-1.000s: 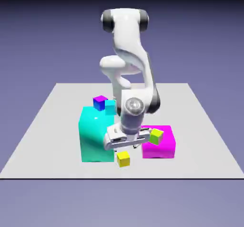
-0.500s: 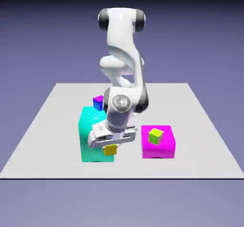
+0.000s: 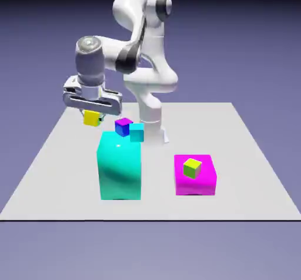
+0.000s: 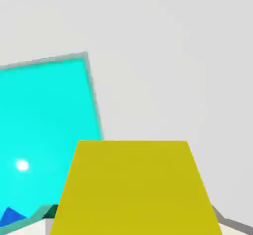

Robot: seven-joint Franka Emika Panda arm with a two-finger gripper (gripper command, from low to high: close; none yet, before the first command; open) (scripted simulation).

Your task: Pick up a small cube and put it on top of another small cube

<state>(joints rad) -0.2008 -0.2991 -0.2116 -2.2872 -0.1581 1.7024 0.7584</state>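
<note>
My gripper (image 3: 92, 113) is shut on the small yellow cube (image 3: 91, 119) and holds it high in the air, above the table's left part in the exterior view. It hangs up and to the left of the big cyan block (image 3: 120, 167). In the hand view the yellow cube (image 4: 133, 187) fills the bottom middle and hides the fingertips. The cyan block's top (image 4: 44, 115) lies to its left there. A small blue-and-magenta cube (image 3: 123, 126) and a small cyan cube (image 3: 136, 133) show at the cyan block's far top edge.
A big magenta block (image 3: 196, 179) stands at the exterior view's right with a small lime-green-and-yellow cube (image 3: 191, 167) on top. The grey table (image 3: 247, 155) spreads around the blocks. The arm's base (image 3: 154, 133) rises behind the cyan block.
The gripper shut on the yellow cube near the table's front, then carried it up and over to the exterior view's left, past the cyan block.
</note>
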